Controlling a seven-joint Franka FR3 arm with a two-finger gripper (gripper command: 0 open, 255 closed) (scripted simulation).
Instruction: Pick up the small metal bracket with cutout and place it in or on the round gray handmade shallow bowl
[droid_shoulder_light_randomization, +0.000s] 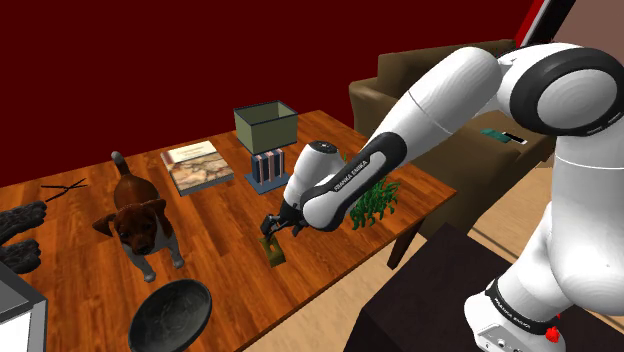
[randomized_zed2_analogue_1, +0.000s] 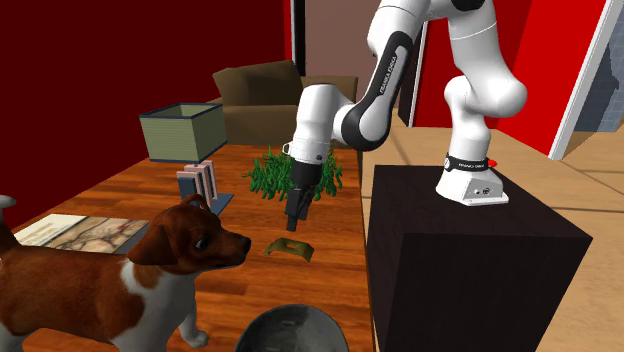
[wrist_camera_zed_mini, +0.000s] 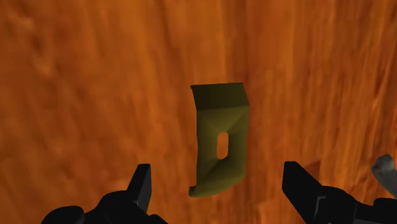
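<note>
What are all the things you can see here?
Wooden table: one, orange-brown, centre.
Olive-green bent bracket with slot cutout: one, olive, flat on table.
Toy dog: one, brown and white, standing on table.
Round shallow bowl: one, dark grey, before the dog.
Open square box: one, grey-green, table's far side.
Picture book: one, tan, beside box.
Striped holder: one, blue-pink, before box.
Leafy sprigs: one bunch, green, near bracket.
Armchair: one, brown, behind table.
Box stand: one, black, beside table.
Robot arm: one, white, dark joints, on stand.
Fingers: two, black, open above bracket.

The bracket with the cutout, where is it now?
In the shoulder view the olive bracket lies on the wooden table below the open gripper, between the dog figure and the plant.
</note>
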